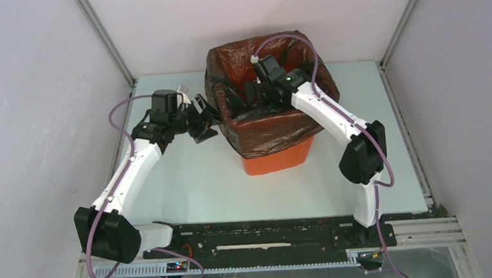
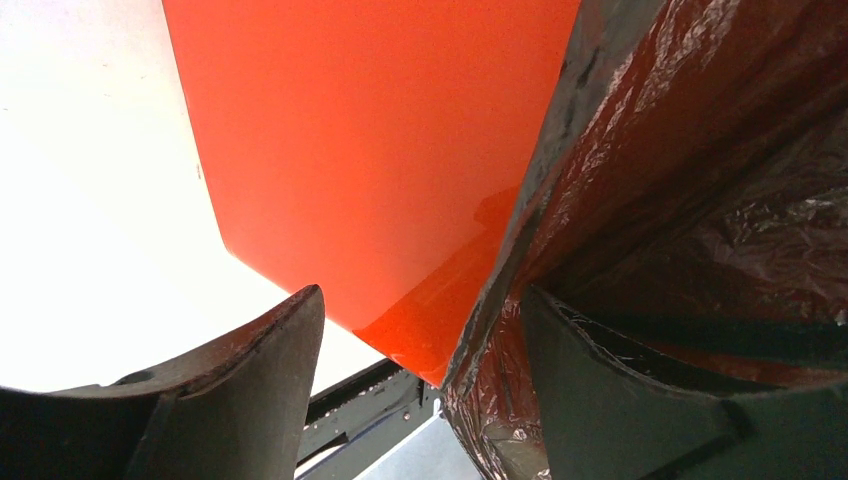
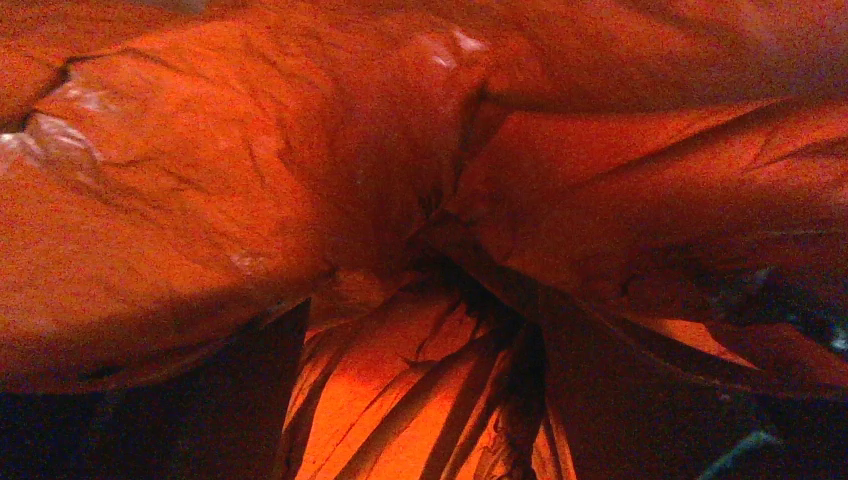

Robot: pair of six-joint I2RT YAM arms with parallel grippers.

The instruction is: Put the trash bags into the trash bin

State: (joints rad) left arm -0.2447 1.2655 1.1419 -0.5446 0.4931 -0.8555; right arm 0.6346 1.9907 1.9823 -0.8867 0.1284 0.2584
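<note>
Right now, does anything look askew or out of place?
The thin glossy black plastic bag sits unevenly on the tall orange plastic bin: it hangs low over the near wall and stands puffed above the far rim.

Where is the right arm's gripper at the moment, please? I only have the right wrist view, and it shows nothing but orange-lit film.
Observer: The right gripper sits down inside the trash bin, which the trash bag lines, its film draped over the rim.
Operator: Thank you. And where is the left gripper?
Observer: The left gripper is outside, by the bin's left side, fingers apart with the bag's hanging edge between them.
</note>
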